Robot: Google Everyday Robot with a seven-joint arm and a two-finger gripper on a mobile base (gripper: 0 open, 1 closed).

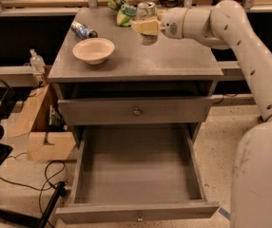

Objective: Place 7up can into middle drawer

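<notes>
The 7up can [147,14], pale with a silver top, is upright between my gripper's yellowish fingers [142,27]. My gripper [146,27] is shut on it and holds it just above the back right part of the grey cabinet top [174,61], in front of the green crumpled bag. The white arm reaches in from the right. The middle drawer [136,167] is pulled wide open below. Its inside is bare, and its front panel carries a small knob [139,217].
A white bowl [93,50] sits on the left of the cabinet top, with a small blue and silver can [82,31] lying behind it. A green crumpled bag [122,11] sits at the back. The drawer above [136,111] is closed. A cardboard box [41,127] and cables lie on the floor at left.
</notes>
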